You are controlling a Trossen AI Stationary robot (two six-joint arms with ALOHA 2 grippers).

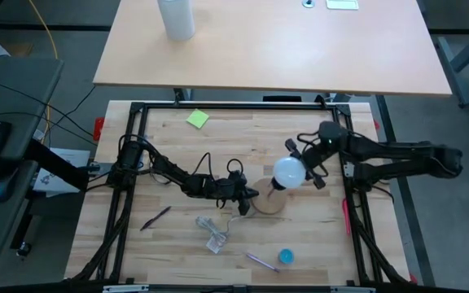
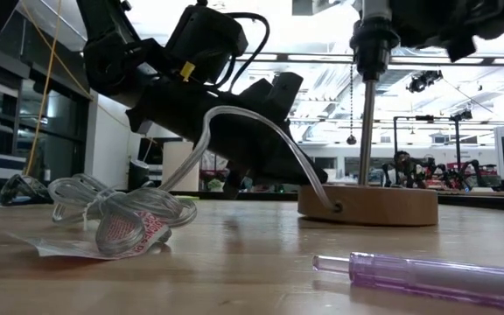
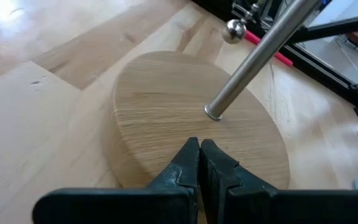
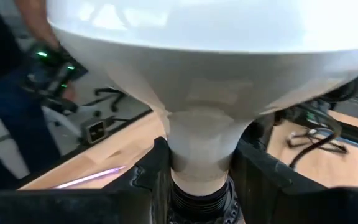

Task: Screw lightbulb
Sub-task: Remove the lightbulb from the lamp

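Right claw [image 1: 300,167] clamped around the neck of the white lightbulb [image 1: 290,172], fingers [image 4: 263,177] hugging both sides just above the screw base, globe bulging out ahead of the claw. Lightbulb held in the air directly above the round wooden base [image 1: 269,200] with its upright metal rod [image 3: 260,53]. Left claw [image 1: 255,195] clenched tight on nothing, closed tips resting at the near edge of that wooden base on the counter [image 1: 177,146].

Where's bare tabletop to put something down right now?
Bare: behind the wooden lamp base, right of the green sticky note. Crowded: in front of the base, with clear tubing, purple pen, blue cap.
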